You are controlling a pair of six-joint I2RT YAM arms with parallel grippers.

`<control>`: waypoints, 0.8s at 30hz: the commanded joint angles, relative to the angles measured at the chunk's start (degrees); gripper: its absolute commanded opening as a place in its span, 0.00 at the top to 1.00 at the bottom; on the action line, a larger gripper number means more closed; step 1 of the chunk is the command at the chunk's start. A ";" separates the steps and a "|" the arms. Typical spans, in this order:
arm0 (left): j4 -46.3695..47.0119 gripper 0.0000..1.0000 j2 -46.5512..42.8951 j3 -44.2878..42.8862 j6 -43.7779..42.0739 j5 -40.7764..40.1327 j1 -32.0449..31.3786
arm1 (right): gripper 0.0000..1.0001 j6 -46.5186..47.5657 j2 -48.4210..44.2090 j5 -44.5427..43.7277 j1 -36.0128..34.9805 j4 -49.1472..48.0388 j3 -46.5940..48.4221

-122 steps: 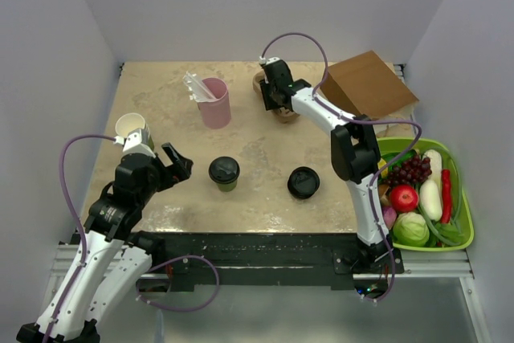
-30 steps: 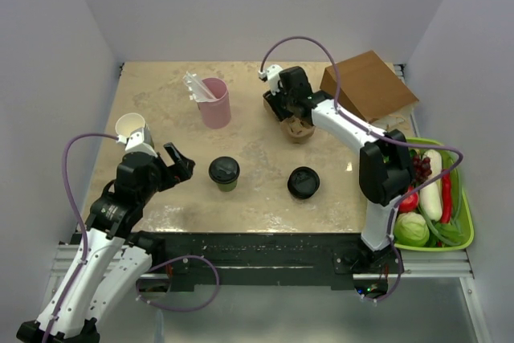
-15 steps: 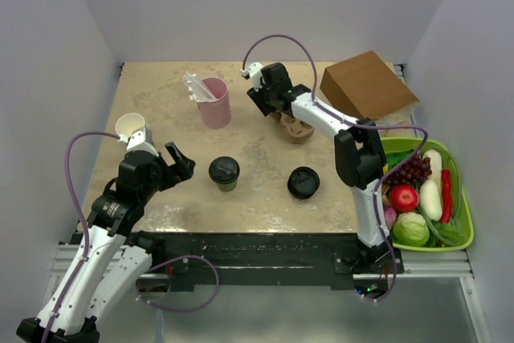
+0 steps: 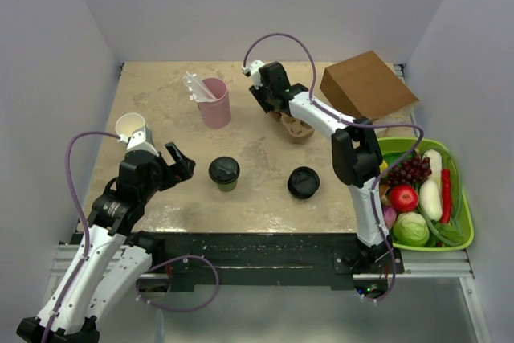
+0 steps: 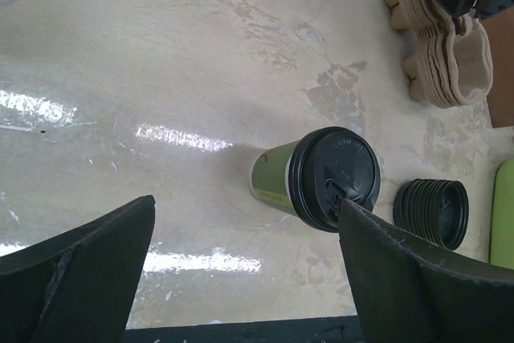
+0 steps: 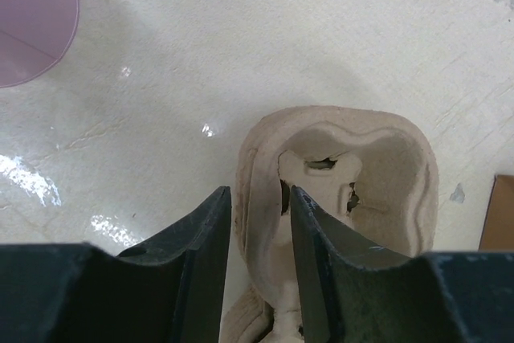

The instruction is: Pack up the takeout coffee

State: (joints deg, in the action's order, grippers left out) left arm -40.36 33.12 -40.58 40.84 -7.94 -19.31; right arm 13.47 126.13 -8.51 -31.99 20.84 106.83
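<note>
The takeout coffee (image 4: 224, 173) (image 5: 333, 178) is a short greenish cup with a black lid, standing upright at the table's front middle. My left gripper (image 4: 178, 162) (image 5: 246, 206) hovers just left of it, open wide and holding nothing. My right gripper (image 4: 281, 113) (image 6: 261, 198) is at the back of the table, over a stack of brown pulp cup carriers (image 4: 295, 128) (image 6: 401, 198). Its fingers straddle the top carrier's rim, one inside a well and one outside. A thin gap still shows on the outer side.
A tall pink cup (image 4: 215, 102) (image 6: 32, 22) stands behind the coffee. A stack of black lids (image 4: 303, 182) (image 5: 434, 213) lies to its right. White paper cups (image 4: 131, 126) stand at the left, a brown paper bag (image 4: 365, 86) at the back right, and a green basket (image 4: 464, 222) of vegetables beside the table.
The right gripper turned a little but stayed over the carrier stack and its jaws narrowed around the top carrier's rim. The left arm and the coffee stayed still.
</note>
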 commanded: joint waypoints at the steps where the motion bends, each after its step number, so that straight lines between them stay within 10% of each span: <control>1: 1.42 0.01 0.36 -0.29 -0.76 -0.84 -0.11 | 0.65 -1.96 0.61 -1.50 -0.27 0.78 3.12; 15: 1.07 0.00 0.10 -0.38 -0.67 -1.28 -0.11 | 1.00 -4.25 -4.48 -3.53 -0.18 -3.69 -1.52; 24: 0.98 0.00 -0.16 -0.38 -0.59 -1.46 -0.11 | 1.00 -0.66 -14.23 -9.33 -0.71 -11.34 -9.43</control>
State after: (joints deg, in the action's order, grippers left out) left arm -40.40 33.36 -40.58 40.84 -8.36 -19.31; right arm 10.59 119.31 -13.65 -32.10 15.40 99.81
